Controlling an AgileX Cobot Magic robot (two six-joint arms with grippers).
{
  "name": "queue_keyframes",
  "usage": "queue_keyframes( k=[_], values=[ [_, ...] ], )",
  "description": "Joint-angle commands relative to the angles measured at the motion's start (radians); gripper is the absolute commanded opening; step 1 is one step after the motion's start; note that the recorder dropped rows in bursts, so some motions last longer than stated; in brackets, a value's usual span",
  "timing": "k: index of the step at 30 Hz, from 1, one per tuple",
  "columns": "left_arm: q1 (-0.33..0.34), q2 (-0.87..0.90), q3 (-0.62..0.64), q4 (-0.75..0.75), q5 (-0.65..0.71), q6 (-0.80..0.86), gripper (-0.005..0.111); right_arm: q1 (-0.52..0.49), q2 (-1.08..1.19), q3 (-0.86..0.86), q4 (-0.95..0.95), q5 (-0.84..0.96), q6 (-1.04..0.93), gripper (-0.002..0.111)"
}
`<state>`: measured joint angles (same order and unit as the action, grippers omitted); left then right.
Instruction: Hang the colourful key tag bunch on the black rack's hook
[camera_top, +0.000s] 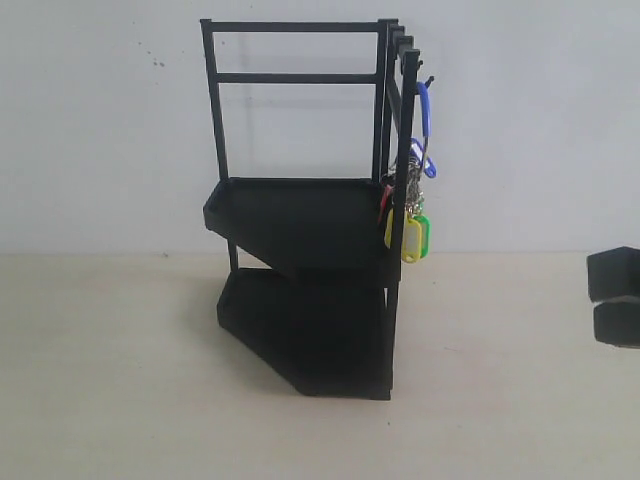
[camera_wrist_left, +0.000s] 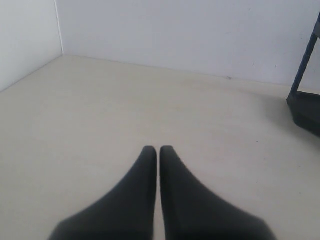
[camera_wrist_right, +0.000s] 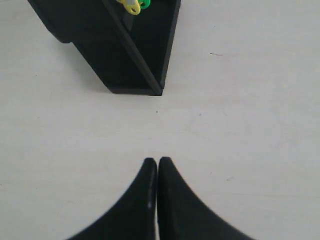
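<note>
The black rack stands upright in the middle of the table. The colourful key tag bunch hangs by its blue loop from the hook at the top of the rack's front upright, free of both grippers. The right wrist view shows the rack's base and the yellow and green tags at the frame's edge. My right gripper is shut and empty above bare table, away from the rack; a black part of it shows at the exterior view's right edge. My left gripper is shut and empty.
A pale wall rises behind the table. In the left wrist view a corner of the rack shows at the frame's edge, and a side wall meets the back wall at the table's far corner.
</note>
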<state>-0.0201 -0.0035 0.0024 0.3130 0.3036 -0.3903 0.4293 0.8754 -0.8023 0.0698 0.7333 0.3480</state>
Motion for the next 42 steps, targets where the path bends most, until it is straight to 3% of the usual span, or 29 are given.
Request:
queue_keyframes(
  k=[1,5,9,13,16,25,29,34,42],
  values=[
    [-0.001,0.004,-0.002,0.0,-0.011,-0.01,0.004,0.0,-0.005,0.003,-0.001,-0.012,-0.001,0.0],
    [-0.001,0.004,-0.002,0.0,-0.011,-0.01,0.004,0.011,-0.005,0.03,0.01,-0.057,0.006,0.0],
    [-0.001,0.004,-0.002,0.0,-0.011,-0.01,0.004,0.016,-0.1,0.211,0.033,-0.368,-0.004,0.0],
    [-0.001,0.004,-0.002,0.0,-0.011,-0.01,0.004,-0.045,-0.246,0.453,0.098,-0.667,0.005,0.0],
    [-0.001,0.004,-0.002,0.0,-0.011,-0.01,0.004,-0.131,-0.368,0.582,0.1,-0.739,0.012,0.0],
    [-0.001,0.004,-0.002,0.0,-0.011,-0.01,0.004,-0.31,-0.729,0.75,0.1,-0.707,0.033,0.0],
    [-0.001,0.004,-0.002,0.0,-0.011,-0.01,0.004,-0.314,-0.864,0.802,0.1,-0.694,0.045,0.0],
    [-0.001,0.004,-0.002,0.0,-0.013,-0.01,0.004,-0.318,-0.875,0.802,0.1,-0.66,0.026,0.0],
    [-0.001,0.004,-0.002,0.0,-0.015,-0.01,0.004,-0.318,-0.875,0.802,0.1,-0.636,-0.179,0.0]
  ],
)
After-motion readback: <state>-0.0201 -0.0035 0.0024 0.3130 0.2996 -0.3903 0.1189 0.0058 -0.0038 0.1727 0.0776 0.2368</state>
